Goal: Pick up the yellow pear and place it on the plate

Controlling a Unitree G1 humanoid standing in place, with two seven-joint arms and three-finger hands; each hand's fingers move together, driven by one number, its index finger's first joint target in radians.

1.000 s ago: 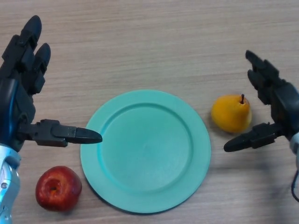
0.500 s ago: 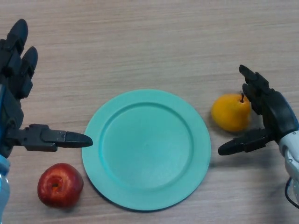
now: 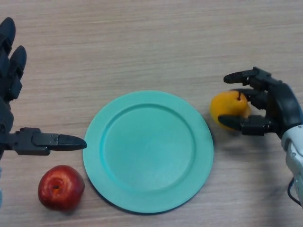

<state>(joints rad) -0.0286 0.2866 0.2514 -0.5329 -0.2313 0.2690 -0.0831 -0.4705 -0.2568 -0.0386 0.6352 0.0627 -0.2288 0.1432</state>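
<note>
Fingers of my right hand (image 3: 272,106) curl around the yellow pear (image 3: 228,108), which sits on the wooden table (image 3: 142,42) just right of the green plate (image 3: 147,150), close to its rim but apart from it. My thumb presses in from the near side and my fingers arch over the far side and top, near the dark stem; the pear shows between them. Whether it has left the table I cannot tell.

My left hand (image 3: 14,113) hangs open at the far left edge, fingers straight and pointing away, thumb stretched toward the plate, holding nothing. A red apple (image 3: 61,187) lies near me, just left of the plate and below that thumb.

Risks from here, as I judge them: the pear is round, smooth and tapered, and my grip looks to catch it mostly on its right side, so it could roll or squirt leftward out of the pinch as I lift. If it slips low, it may strike the plate's raised rim and nudge the plate, or bounce off onto the table. Released too early or off-centre, it could roll across the shallow dish and over the edge.
</note>
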